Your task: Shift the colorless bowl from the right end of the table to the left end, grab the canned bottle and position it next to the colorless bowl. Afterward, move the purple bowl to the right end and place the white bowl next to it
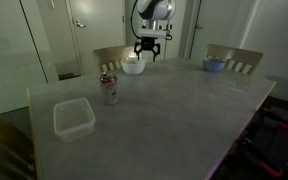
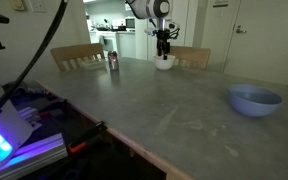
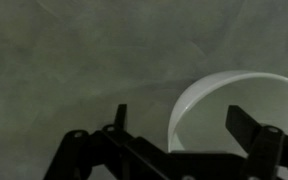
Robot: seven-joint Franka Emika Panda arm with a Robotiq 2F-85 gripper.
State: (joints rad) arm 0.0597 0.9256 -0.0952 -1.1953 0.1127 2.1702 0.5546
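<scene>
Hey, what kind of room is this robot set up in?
Probably a dining area in a home or apartment: a large grey table with wooden chairs at its far side, white doors behind, and what looks like a lit kitchen beyond.

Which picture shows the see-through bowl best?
An exterior view shows the colorless bowl whole, close up on the table. The other exterior view shows it only small and far off; the wrist view has only part of the white bowl.

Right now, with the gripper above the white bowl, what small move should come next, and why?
Probably lower the gripper straight down. Its jaws stand open over the white bowl, and in the wrist view the rim lies between the fingers, so it could close there.
</scene>
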